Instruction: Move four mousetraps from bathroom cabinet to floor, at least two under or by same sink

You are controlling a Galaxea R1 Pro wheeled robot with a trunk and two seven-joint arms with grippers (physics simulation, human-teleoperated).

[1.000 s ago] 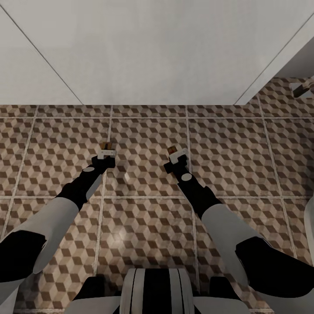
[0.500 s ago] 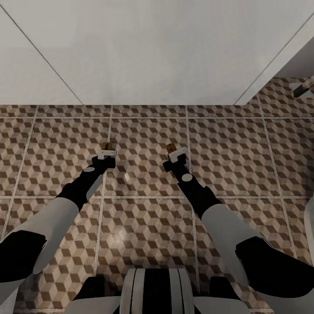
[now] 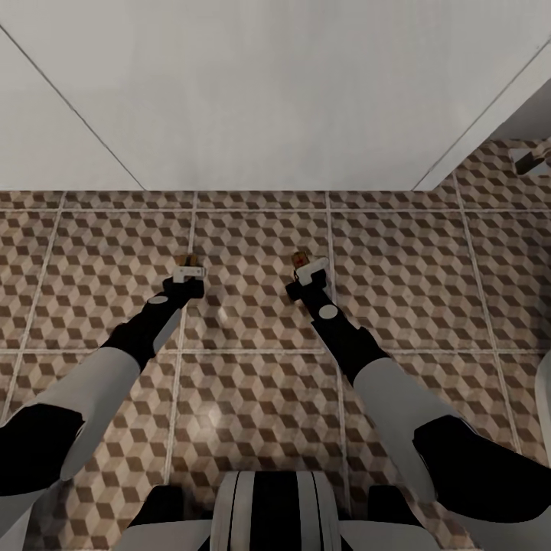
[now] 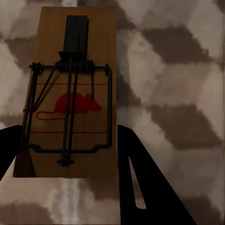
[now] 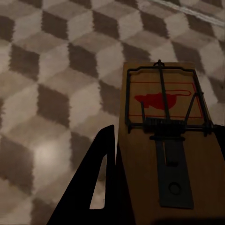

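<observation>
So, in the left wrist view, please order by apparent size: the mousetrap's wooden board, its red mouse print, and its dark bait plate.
1. wooden board
2. red mouse print
3. dark bait plate; roughly similar in area to the print, so this ranking is unsure.

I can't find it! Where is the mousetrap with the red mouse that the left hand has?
It sits between the left gripper's fingers, just above the cube-patterned floor tiles, left of the right gripper's own trap.
</observation>
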